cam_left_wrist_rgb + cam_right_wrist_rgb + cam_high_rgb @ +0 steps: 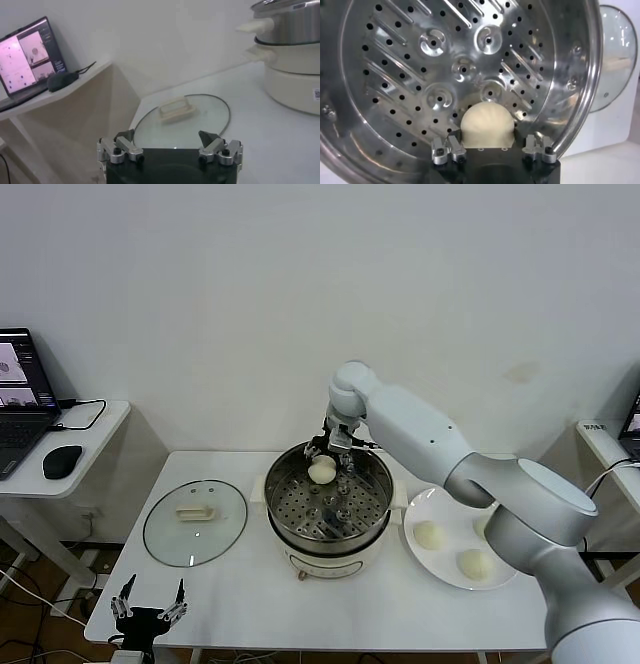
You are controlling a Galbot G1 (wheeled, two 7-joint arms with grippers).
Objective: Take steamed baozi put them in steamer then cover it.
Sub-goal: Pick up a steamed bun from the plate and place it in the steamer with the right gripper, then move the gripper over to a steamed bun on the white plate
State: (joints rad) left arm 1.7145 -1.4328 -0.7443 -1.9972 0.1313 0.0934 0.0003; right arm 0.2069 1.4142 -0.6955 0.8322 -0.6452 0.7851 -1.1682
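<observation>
My right gripper (328, 464) reaches down into the steamer (283, 514) at its far side, opening around one steamed baozi (321, 472). In the right wrist view the cream bun (487, 125) sits between the fingers of the right gripper (490, 147), just over the steamer's perforated tray (420, 75). Two more baozi (428, 534) (475, 564) lie on the white plate (450, 509) to the right; a third (483, 526) is partly hidden behind my arm. The glass lid (195, 522) lies flat left of the steamer. My left gripper (150, 604) hangs open off the table's front left corner.
A side desk at the left holds a laptop (20, 399) and a black mouse (62, 459). From the left wrist I see the open left gripper (170, 145), the lid (182, 117) beyond it and the steamer (290, 30) farther off.
</observation>
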